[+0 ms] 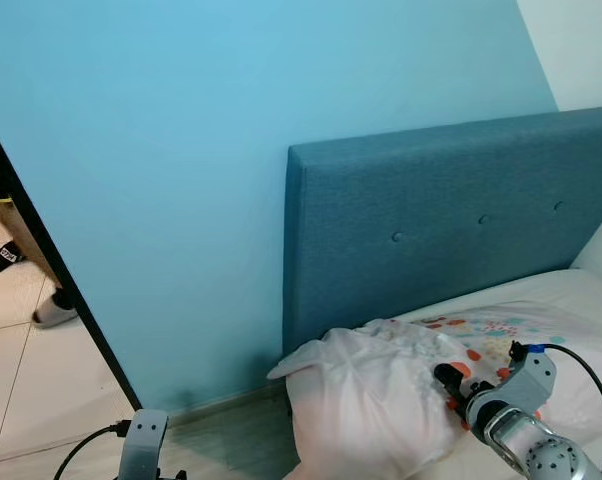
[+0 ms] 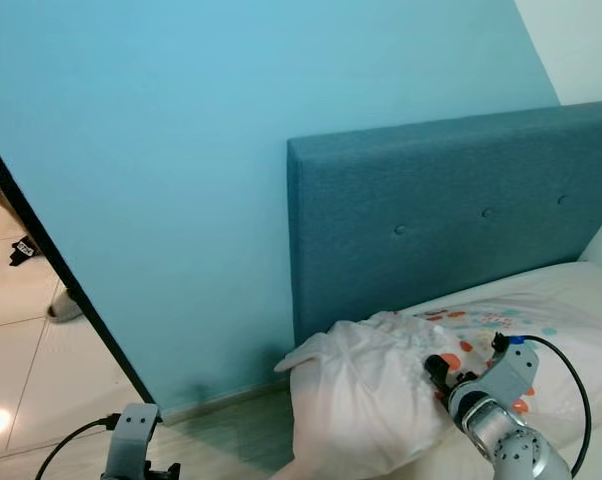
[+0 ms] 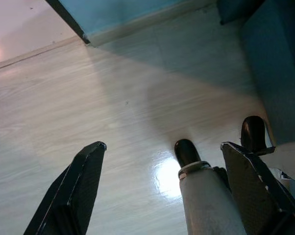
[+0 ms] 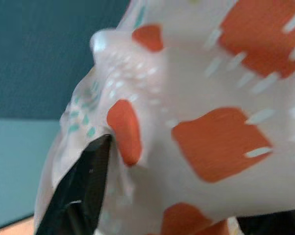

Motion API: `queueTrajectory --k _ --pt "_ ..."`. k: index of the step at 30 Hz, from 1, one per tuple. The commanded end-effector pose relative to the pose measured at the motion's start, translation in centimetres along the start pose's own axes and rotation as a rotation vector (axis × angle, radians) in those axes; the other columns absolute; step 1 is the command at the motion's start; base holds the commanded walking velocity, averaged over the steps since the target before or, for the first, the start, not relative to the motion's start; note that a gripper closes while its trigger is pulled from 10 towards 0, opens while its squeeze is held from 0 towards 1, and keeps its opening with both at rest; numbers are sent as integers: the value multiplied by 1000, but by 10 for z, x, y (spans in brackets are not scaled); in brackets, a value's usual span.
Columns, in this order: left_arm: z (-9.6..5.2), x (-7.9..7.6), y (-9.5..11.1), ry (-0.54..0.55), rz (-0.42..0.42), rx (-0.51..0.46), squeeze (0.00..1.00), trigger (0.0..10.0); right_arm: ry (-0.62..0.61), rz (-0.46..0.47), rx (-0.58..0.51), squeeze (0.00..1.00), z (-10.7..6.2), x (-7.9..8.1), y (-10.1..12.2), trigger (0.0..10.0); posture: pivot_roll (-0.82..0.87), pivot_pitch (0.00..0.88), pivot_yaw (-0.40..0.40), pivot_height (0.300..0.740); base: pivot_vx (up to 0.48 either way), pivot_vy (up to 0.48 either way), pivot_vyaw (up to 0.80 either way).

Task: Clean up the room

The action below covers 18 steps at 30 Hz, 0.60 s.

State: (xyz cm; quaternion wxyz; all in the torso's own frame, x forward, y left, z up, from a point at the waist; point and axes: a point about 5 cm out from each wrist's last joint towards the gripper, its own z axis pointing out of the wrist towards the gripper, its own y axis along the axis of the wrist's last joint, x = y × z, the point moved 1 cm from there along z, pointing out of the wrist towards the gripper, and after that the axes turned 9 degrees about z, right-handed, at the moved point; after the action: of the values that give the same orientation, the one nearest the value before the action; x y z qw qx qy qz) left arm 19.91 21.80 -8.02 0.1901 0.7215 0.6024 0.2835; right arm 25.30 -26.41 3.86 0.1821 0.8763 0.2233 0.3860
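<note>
From the head cameras I see a light blue wall (image 1: 181, 150) with a darker blue padded headboard (image 1: 451, 220) against it, and a bed (image 1: 581, 300) with white bedding running off to the right. At the bed's head-end corner lies a crumpled white blanket (image 1: 371, 400) with orange and teal spots, bunched over the edge of the mattress. My right hand (image 1: 449, 385) is at that bundle, its black fingers pressed into the spotted cloth near the corner. On the left an open doorway shows pale floor tiles (image 1: 21, 370) and a person's foot in a light slipper (image 1: 53, 312). My left arm (image 1: 141, 445) hangs low beside the bed, over the wood floor (image 2: 241, 430)

In the left wrist view my left hand (image 3: 159, 188) is spread open, the two black fingers well apart with nothing between them, above the pale wood floor; a strip of skirting along the blue wall is beyond it

In the right wrist view the spotted blanket is right up against the lens, orange patches on white, and my right hand is open with the cloth between its fingers; one black finger (image 4: 81, 188) shows under the cloth, with the headboard behind
</note>
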Motion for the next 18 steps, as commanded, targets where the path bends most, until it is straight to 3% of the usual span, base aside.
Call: queueTrajectory --k 1,13,16,18 --pt "-2 1 -7 -4 3 26 0 10000 12 33 -28 0 2 3 4 0 -39 17 -15 740 0 0 0" --pt "-2 3 -10 -4 12 34 0 10000 -10 116 -108 0 5 3 13 0 -34 25 -9 740 0 0 0" --pt "-2 3 -10 -4 16 34 0 10000 19 135 -142 0 7 7 17 0 -34 25 -9 740 0 0 0" --pt "-3 2 -11 -5 22 37 0 10000 85 156 -208 0 11 20 32 0 -28 34 0 740 0 0 0"
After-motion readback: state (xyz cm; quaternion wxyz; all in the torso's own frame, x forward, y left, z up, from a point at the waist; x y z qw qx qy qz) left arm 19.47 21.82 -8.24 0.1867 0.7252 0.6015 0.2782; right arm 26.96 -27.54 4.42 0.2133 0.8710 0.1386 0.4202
